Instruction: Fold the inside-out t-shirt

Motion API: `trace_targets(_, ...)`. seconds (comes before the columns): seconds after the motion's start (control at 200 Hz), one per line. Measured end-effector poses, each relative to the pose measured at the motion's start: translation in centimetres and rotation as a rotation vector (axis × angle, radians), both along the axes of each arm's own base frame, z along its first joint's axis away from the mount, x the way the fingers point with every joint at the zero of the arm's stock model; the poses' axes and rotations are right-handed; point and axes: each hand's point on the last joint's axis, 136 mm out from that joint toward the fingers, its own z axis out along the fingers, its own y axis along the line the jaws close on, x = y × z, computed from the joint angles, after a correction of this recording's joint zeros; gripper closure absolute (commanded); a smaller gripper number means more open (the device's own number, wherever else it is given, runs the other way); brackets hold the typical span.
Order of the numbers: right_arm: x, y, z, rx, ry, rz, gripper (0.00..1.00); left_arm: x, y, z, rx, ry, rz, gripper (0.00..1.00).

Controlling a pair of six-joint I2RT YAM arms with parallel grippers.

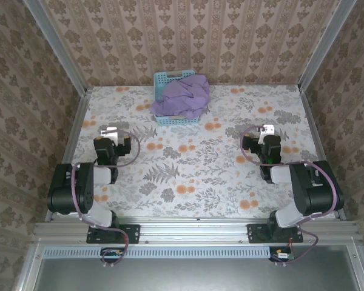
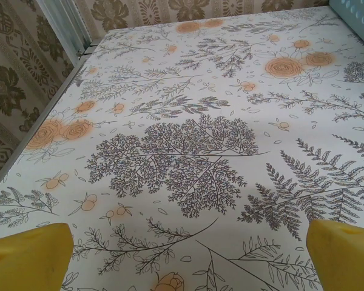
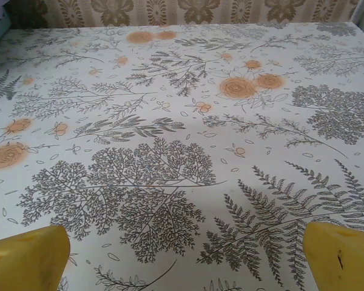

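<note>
My left arm is folded back on itself at the near left of the table (image 1: pixel 188 176): the dark elbow block sits low by the edge and the forearm reaches away from me. My left gripper (image 1: pixel 114 130) hangs over the left part of the table, pointing toward the far wall. From its wrist camera the left gripper (image 2: pixel 185 257) has its jaws spread wide, one yellow fingertip (image 2: pixel 27 254) in each lower corner. There is only printed cloth between them, and it grips nothing.

In the middle at the far edge stands the light-blue basket (image 1: pixel 170 77), touching the back wall. The inside-out t-shirt (image 1: pixel 183 96) lies crumpled in it, a lavender heap spilling over the basket's right and front rims. It is well apart from both my grippers. A corner of the basket (image 2: pixel 355 12) also shows at the top right of my left wrist view.

My right arm mirrors the left, its elbow low at the near right and its forearm reaching forward. My right gripper (image 1: pixel 267 129) is over the right part of the table. In its wrist view the right gripper (image 3: pixel 185 257) is just as wide apart and holds nothing.

The table wears a pale cloth printed with grey ferns and orange flowers. Beige damask wallpaper (image 1: pixel 188 36) lines the three walls, and aluminium rails (image 1: pixel 197 230) frame the near edge.
</note>
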Motion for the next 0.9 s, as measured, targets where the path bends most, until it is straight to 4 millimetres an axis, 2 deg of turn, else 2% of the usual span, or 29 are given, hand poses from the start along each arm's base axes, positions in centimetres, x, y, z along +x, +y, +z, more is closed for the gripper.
trace_targets(0.9, 0.01, 0.19, -0.01, 0.004, 0.000, 0.010, 0.00, 0.00, 0.00, 0.02, 0.000, -0.001, 0.000, 0.00)
